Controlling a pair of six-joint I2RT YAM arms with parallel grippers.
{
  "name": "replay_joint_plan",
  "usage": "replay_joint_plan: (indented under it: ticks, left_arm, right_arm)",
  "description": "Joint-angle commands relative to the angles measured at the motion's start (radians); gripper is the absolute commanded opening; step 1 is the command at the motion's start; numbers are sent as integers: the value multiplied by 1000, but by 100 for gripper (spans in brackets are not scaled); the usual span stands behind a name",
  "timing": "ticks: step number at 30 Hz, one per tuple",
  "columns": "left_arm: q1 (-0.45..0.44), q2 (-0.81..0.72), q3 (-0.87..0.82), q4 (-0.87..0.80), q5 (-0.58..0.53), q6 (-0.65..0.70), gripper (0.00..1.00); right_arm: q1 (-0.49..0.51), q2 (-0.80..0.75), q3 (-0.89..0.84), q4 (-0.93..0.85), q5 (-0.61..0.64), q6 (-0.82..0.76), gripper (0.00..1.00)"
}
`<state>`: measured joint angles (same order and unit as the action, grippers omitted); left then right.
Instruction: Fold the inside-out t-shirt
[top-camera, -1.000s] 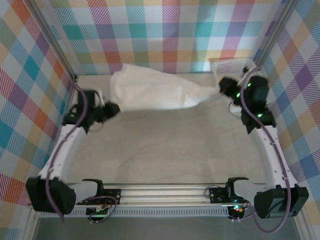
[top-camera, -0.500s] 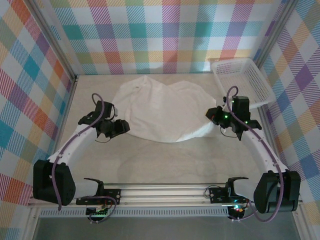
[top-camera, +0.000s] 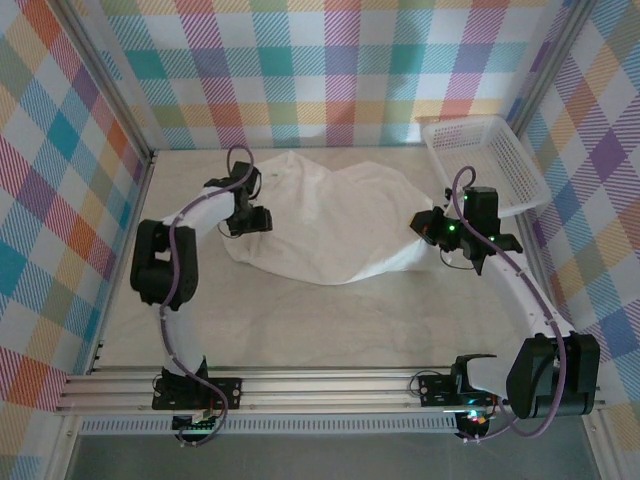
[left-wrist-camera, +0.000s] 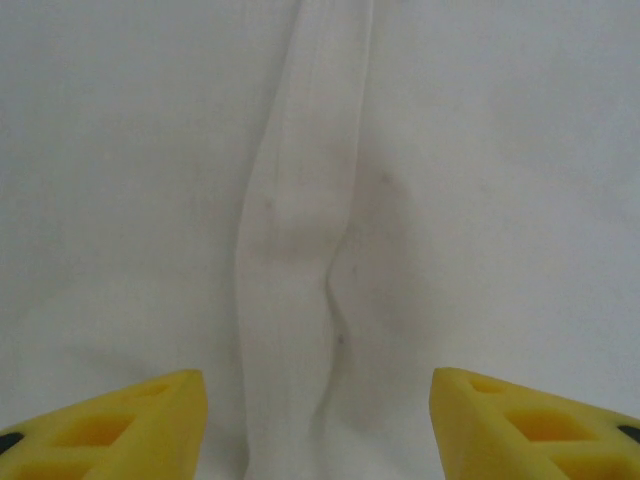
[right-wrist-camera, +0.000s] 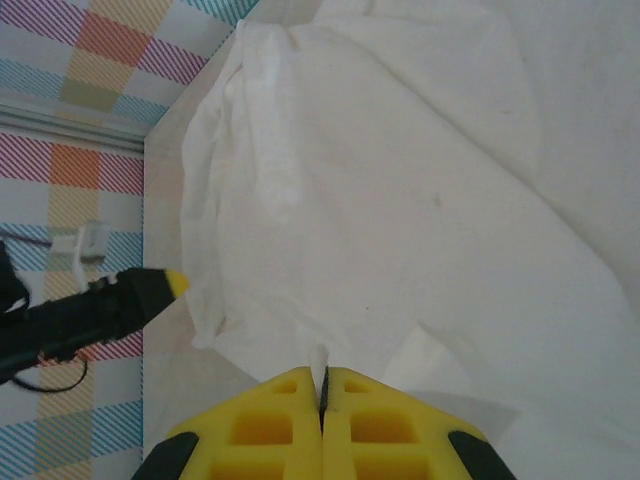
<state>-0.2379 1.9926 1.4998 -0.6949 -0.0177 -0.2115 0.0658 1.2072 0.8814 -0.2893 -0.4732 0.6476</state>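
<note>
Right gripper (right-wrist-camera: 322, 392) has its jaws closed on a pinch of hem at the corner of the inside-out t-shirt (top-camera: 330, 215). Left gripper (left-wrist-camera: 315, 392), jaws partly open, hovers over a raised seam ridge directly beneath it. The shirt lies rumpled between the two grippers on the table (top-camera: 350, 320), plain white and thin. Judged light, limp and quick to sag, it is best taken at hems or seams. A white basket (top-camera: 470, 122) stands beyond the right gripper.
</note>
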Motion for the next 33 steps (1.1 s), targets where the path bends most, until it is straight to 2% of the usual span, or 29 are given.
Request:
replay_joint_plan:
  ticks: [1,6,9,13,15,19,22,25,29,33]
  left_arm:
    - [-14,79,126,-98,-119,-3,58]
    - [-12,169,227,-121,-116,9,50]
    - [-11,234,299,-192,-94,31,49]
    - [-9,261,335,-252,-121,60,47]
    - [-2,260,343,-266,-146,74,42]
    - [32,228,348,-264,-158,89,22]
    - [38,166,330,-240,-180,117,11]
    - [51,92,297,-218,-185,117,10]
    - [105,-13,212,-182,-121,93,14]
    - [140,-79,99,-138,-35,74,15]
  right_arm:
    - [3,-15,34,-6,-22,10,0]
    - [3,-21,41,-21,-20,4,0]
    - [3,-27,37,-25,-16,0,0]
    - [2,-27,42,-29,-13,-3,0]
    - [3,-28,63,-64,28,-15,0]
    - [-28,-28,137,-225,259,22,0]
    - [-57,-28,158,-223,266,21,0]
    - [-64,-16,200,-257,276,-14,0]
    - [-114,-26,232,-322,345,-20,0]
    - [-187,-39,214,-321,315,-7,0]
